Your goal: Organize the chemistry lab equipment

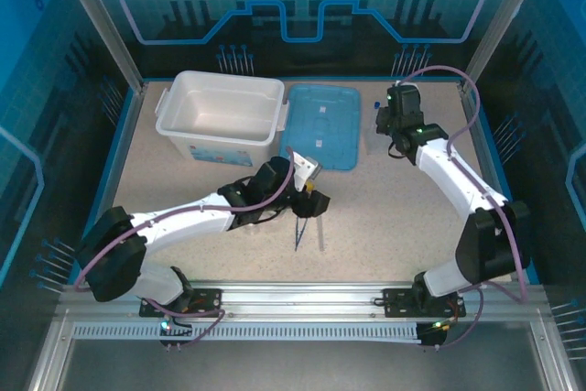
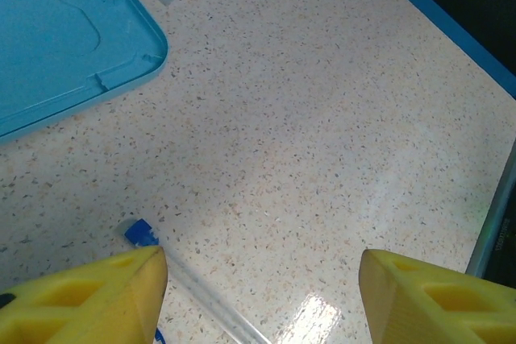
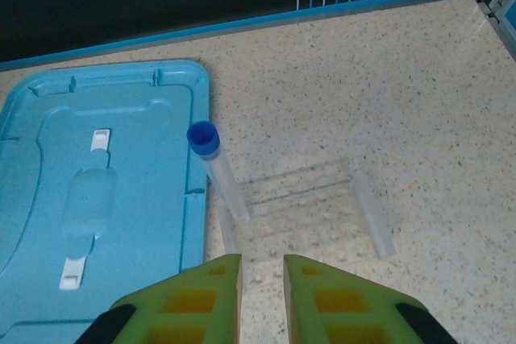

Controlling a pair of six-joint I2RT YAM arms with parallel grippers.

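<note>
One clear tube with a blue cap (image 3: 216,168) stands tilted in a clear plastic rack (image 3: 322,203) beside the light-blue lid; its cap (image 1: 376,106) also shows from above. My right gripper (image 3: 263,300) hovers just in front of the rack, its jaws a narrow gap apart with nothing between them. Another blue-capped tube (image 2: 189,279) lies flat on the table, next to the left finger of my part-open left gripper (image 2: 262,300). From above, that tube (image 1: 320,233) and the dark-blue tweezers (image 1: 298,231) lie side by side just below my left gripper (image 1: 309,203). Flask and beaker are out of view.
The big white tub (image 1: 224,80) stands at the back left, with the flat light-blue lid (image 1: 320,125) to its right. Blue rails edge the speckled table. The lid's corner (image 2: 72,38) sits close to the left gripper.
</note>
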